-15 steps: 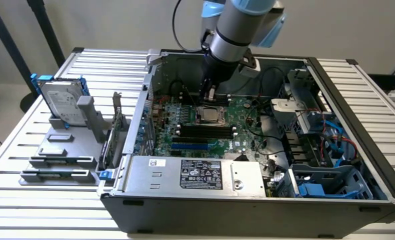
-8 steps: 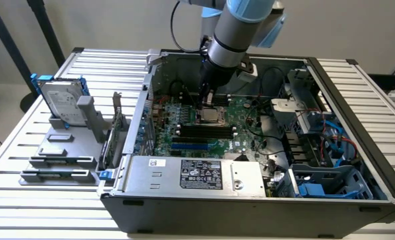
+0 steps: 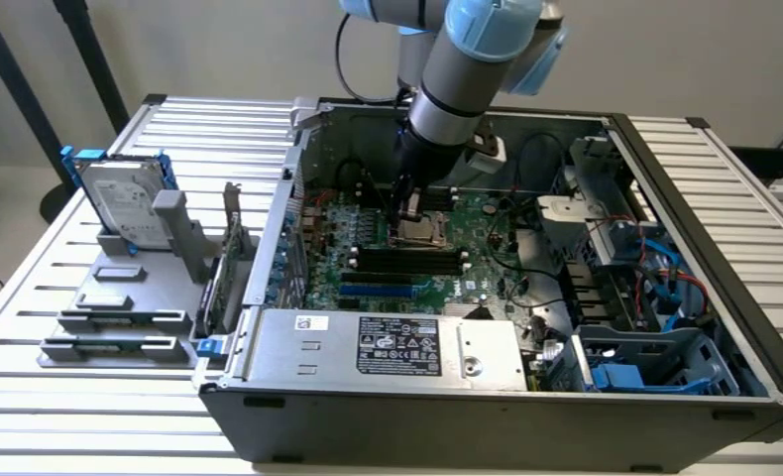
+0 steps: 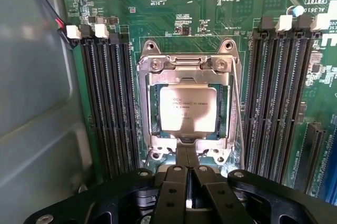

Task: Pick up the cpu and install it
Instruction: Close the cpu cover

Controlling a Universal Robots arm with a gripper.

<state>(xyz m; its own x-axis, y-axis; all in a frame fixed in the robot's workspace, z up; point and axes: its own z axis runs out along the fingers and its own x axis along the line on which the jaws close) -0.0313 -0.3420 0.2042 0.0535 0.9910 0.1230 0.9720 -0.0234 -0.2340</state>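
cpu (image 4: pixel 188 109) lying in motherboard socket (image 4: pixel 158 66), its print unreadable, gripper (image 4: pixel 188 155) fingers clenched at its edge

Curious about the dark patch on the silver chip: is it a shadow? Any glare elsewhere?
Wrist view: likely the shadow of the gripper falling on the cpu; the white slot clips glare. Exterior view: the table slats shine bright, and inside the computer case it is dimmer.

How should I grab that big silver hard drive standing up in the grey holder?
Probably pinch the top edge of the silver rectangular hard drive across its two flat faces, coming straight down: it stands on edge in the grey plastic holder, bottom tucked in, top free.
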